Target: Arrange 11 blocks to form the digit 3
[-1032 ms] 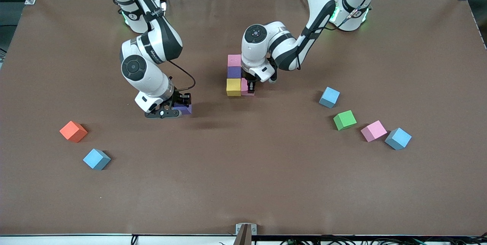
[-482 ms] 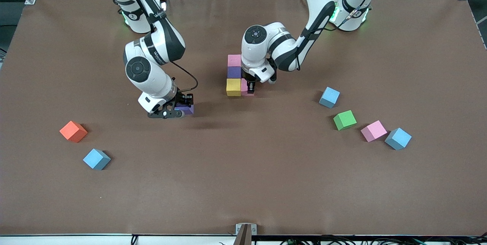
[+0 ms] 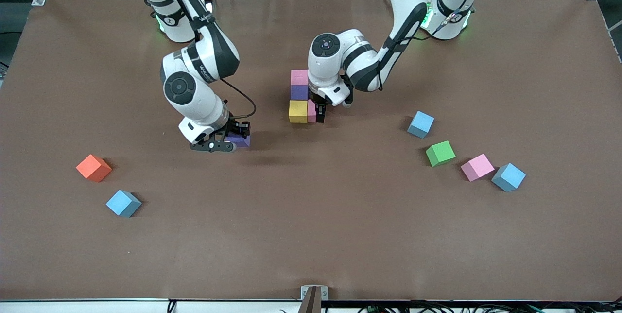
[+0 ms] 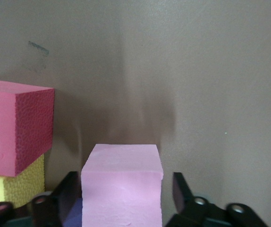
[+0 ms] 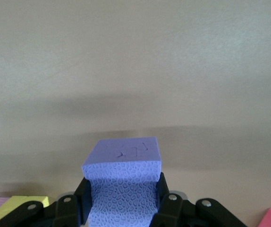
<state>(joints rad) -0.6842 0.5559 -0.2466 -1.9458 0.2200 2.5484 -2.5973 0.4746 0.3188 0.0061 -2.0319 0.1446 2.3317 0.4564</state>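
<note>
Pink foam is the piece just released: the left gripper (image 3: 320, 114) stands with jaws spread apart around a pink block (image 4: 122, 187) set on the tabletop (image 3: 311, 235) touching the yellow block (image 3: 298, 111) of the started digit 3. The right gripper (image 3: 232, 139) holds a purple block (image 5: 123, 182), jaws clamped on it, over the tabletop toward the right arm's end. Next, I judge, the left lifts clear and the purple block joins the figure.

No text, label or number can be read anywhere in these views.
</note>
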